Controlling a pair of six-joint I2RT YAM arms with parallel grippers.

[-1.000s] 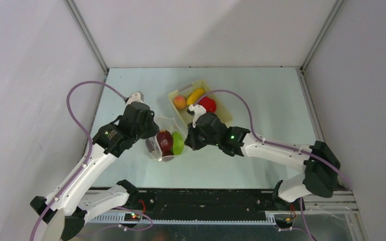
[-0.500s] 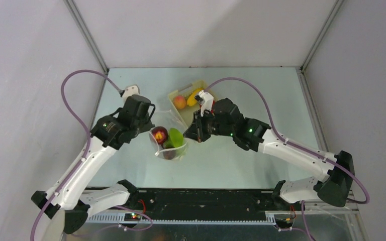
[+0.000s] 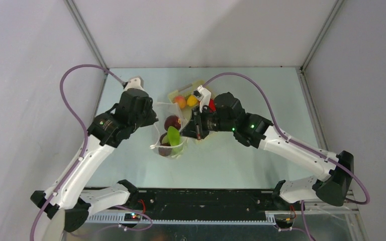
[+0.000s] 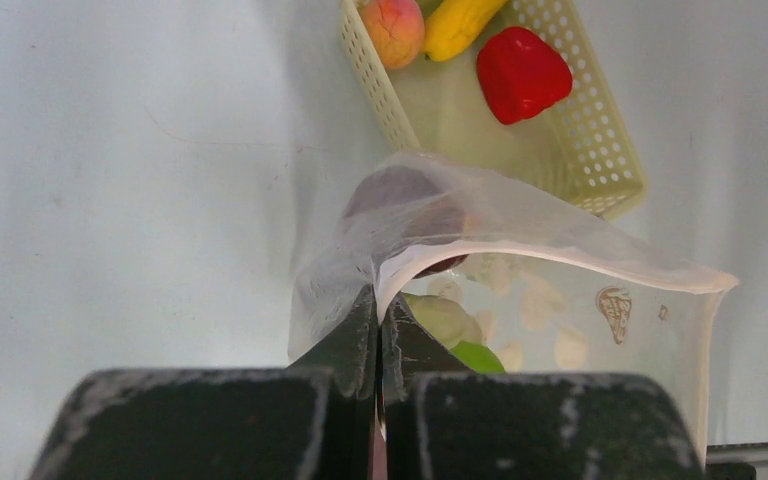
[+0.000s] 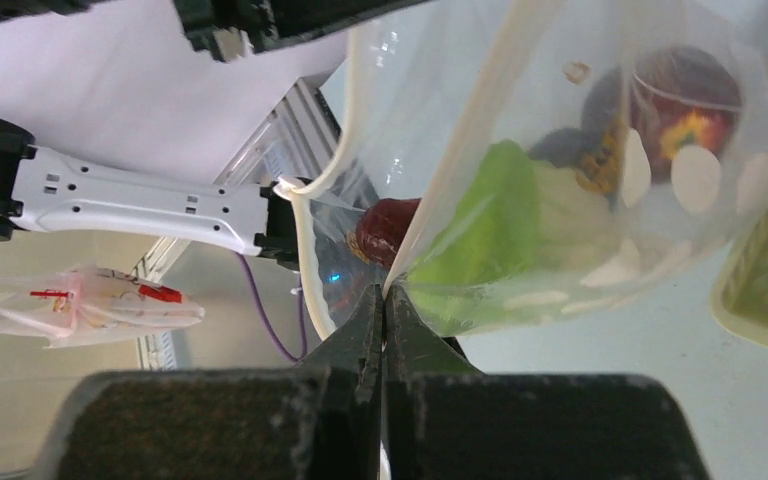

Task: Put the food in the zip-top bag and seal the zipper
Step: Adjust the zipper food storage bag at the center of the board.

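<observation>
Bag point(image 3: 170, 139) hangs lifted just on the near side of the basket point(image 4: 380, 90), mouth up, close to its near wall.

Left gripper point(image 4: 377, 305): jaws pinched tight on the bag's left mouth edge. Right gripper point(image 5: 382, 300): jaws likewise clamped on the opposite edge, right at the zipper point(image 5: 470, 150) strip. Mouth is stretched between them, so its long axis runs left to right, along the basket's near side.

In bag: dark apples point(image 3: 172, 122) and the green one point(image 3: 173, 135). In basket, not yet bagged: peach point(image 4: 395, 25), banana point(image 4: 460, 15), pepper point(image 4: 522, 72).

Judgement: loading partly done, zipper unsealed. The three leftover pieces lie beyond the bag, on its far side from both arm bases. Right gripper sits against the basket's near wall and is the nearer one, so it is the likelier to let go and fetch. The left would then hold the mouth alone, and the mouth may sag.
</observation>
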